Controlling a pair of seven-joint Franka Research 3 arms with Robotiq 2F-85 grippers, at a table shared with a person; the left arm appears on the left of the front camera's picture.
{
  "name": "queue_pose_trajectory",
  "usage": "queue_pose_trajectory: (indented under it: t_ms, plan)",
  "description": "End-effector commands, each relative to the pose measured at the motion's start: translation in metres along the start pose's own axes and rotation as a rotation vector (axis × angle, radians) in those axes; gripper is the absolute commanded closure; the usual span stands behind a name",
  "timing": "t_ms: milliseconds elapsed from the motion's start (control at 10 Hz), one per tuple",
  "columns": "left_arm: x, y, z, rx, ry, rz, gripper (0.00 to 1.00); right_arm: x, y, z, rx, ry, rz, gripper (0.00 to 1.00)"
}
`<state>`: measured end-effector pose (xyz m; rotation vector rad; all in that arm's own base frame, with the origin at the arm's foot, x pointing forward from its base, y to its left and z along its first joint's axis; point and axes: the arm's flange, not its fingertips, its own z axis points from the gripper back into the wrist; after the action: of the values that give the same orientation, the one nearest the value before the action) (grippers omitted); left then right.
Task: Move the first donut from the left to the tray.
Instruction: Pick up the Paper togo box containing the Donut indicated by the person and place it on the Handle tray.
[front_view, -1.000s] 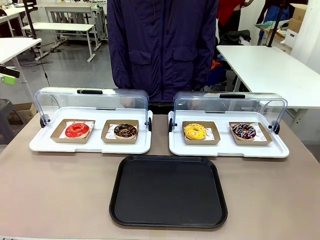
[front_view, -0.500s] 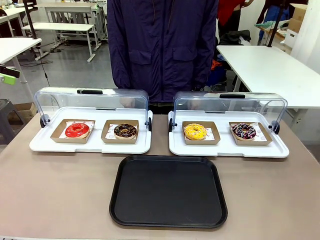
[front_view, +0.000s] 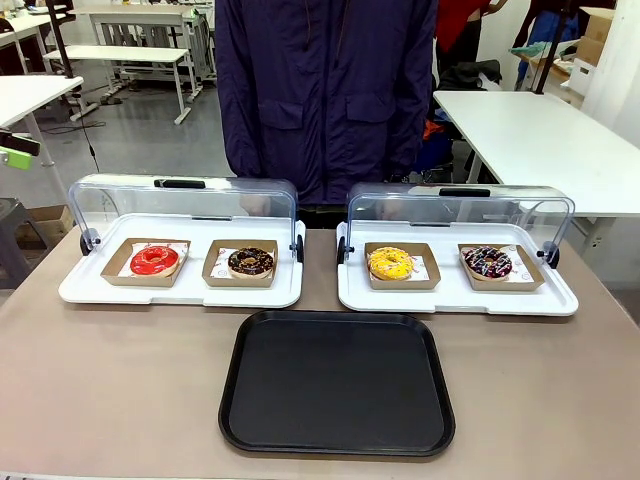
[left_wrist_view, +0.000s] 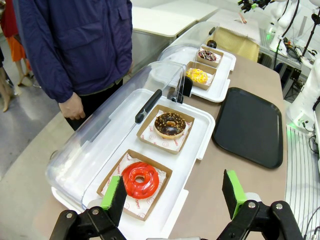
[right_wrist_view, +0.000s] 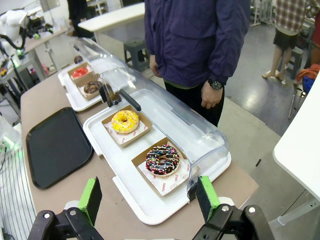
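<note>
The red donut (front_view: 154, 259) is set in its dish (front_view: 116, 268) beyond the tray's (front_view: 337, 385) far-left corner. Left fingers (left_wrist_view: 114, 197) and right fingers (right_wrist_view: 90, 199) are spread open, empty. Icing could be smeared if the donut itself is pinched, or the lid (front_view: 120, 200) struck.

The 1st donut from the left (front_view: 154, 260) sits in a dish (front_view: 119, 270) on a lidded tray (front_view: 82, 289), behind the flat tray (front_view: 337, 384).

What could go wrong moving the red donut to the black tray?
The red donut has glossy icing, so pinching it directly might smear or crush it. Its cardboard dish is shallow, so gripping the dish might tip the donut out. The chocolate donut and the raised clear lid sit close by; the open left gripper might bump them.
</note>
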<state>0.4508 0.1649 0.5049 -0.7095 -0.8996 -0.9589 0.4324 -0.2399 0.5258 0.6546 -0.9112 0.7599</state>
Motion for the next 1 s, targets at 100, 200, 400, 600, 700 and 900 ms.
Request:
queue_pose_trajectory:
  t_ms: [100, 200, 400, 600, 700, 900]
  plan:
    - [0.0007, -0.0013, 0.0012, -0.011, 0.001, -0.012, 0.0, -0.0009, 0.0029, 0.0, 0.008, -0.004, 0.009, 0.0]
    - [0.0007, -0.0013, 0.0012, -0.011, 0.001, -0.012, 0.0, -0.0009, 0.0029, 0.0, 0.008, -0.004, 0.009, 0.0]
    - [0.0007, -0.0013, 0.0012, -0.011, 0.001, -0.012, 0.0, -0.0009, 0.0029, 0.0, 0.008, -0.004, 0.009, 0.0]
    - [0.0007, -0.0013, 0.0012, -0.011, 0.001, -0.012, 0.0, -0.0009, 0.0029, 0.0, 0.008, -0.004, 0.009, 0.0]
    - [0.0007, -0.0013, 0.0012, -0.011, 0.001, -0.012, 0.0, -0.0009, 0.0029, 0.0, 0.008, -0.004, 0.009, 0.0]
    - [0.0007, -0.0013, 0.0012, -0.011, 0.001, -0.012, 0.0, -0.0009, 0.0029, 0.0, 0.008, -0.004, 0.009, 0.0]
